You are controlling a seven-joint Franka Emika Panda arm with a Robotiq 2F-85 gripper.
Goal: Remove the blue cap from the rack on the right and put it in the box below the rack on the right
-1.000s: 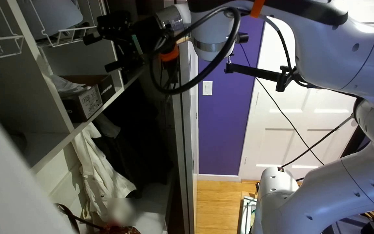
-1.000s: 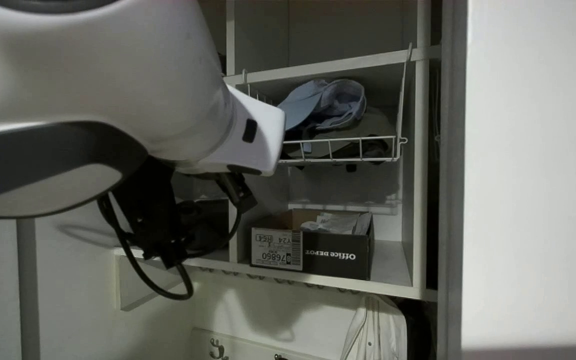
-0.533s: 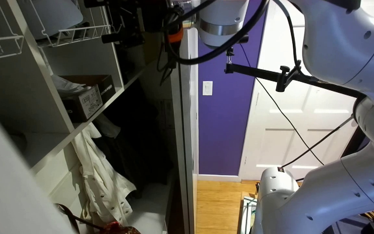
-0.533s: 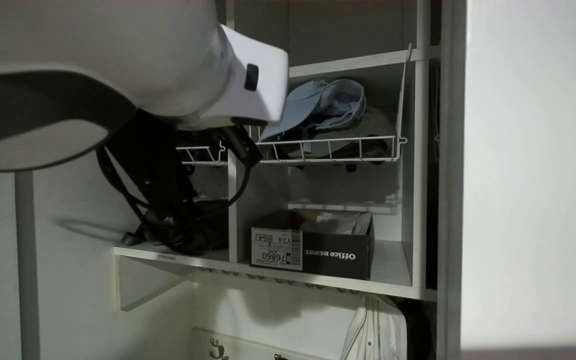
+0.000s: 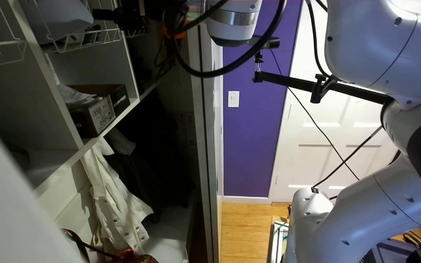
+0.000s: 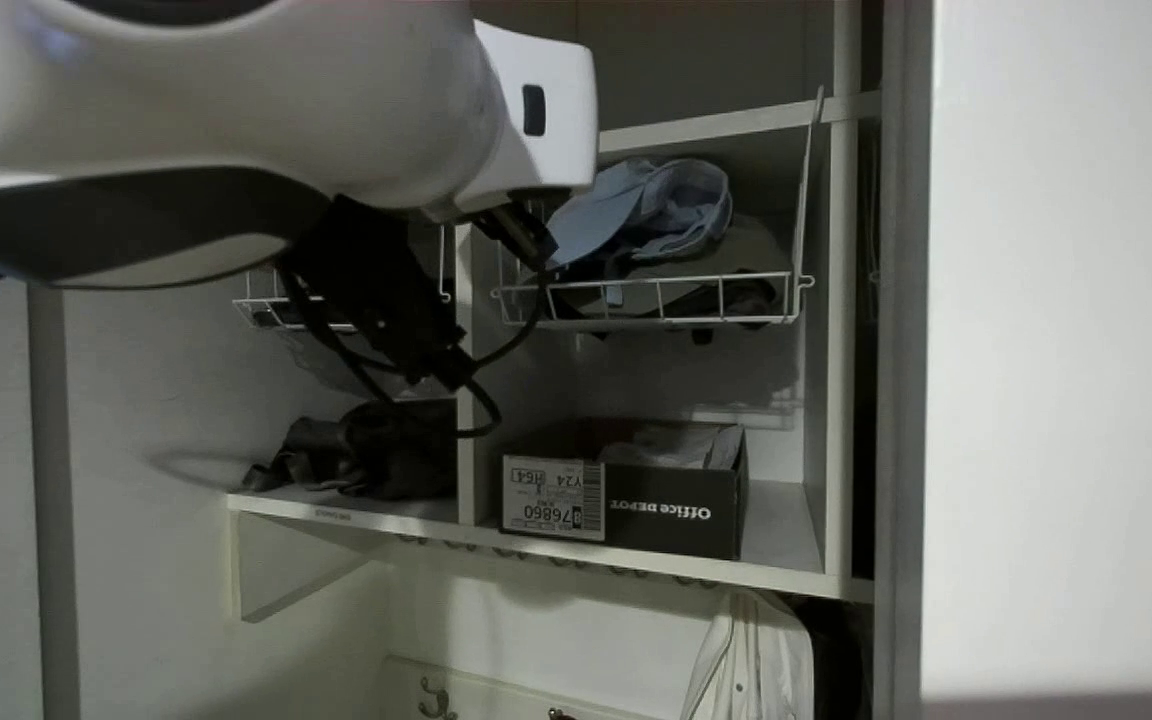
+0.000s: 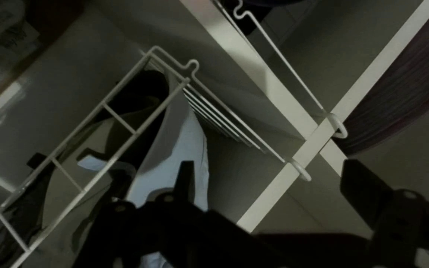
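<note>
"Office DEPOT," printed upside down, marks the dark side of the box (image 6: 636, 500), lower center of the frame in an exterior view. Its white label (image 6: 548, 498), likewise inverted, carries "H64," "Y24" and apparently "76860" beside a barcode (image 6: 592, 500). Print on papers (image 7: 17, 36), upper left in the wrist view, is illegible.

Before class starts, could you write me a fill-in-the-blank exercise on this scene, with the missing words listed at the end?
The blue cap lies in the wire rack, which hangs ____ than the box.
The lettering on the box's dark side reads "Office ____".
In the wrist view, the gripper is ____, not shut.
On the purple wall, the small white plate is a light ____.
Missing words: higher; DEPOT; open; switch.
</note>
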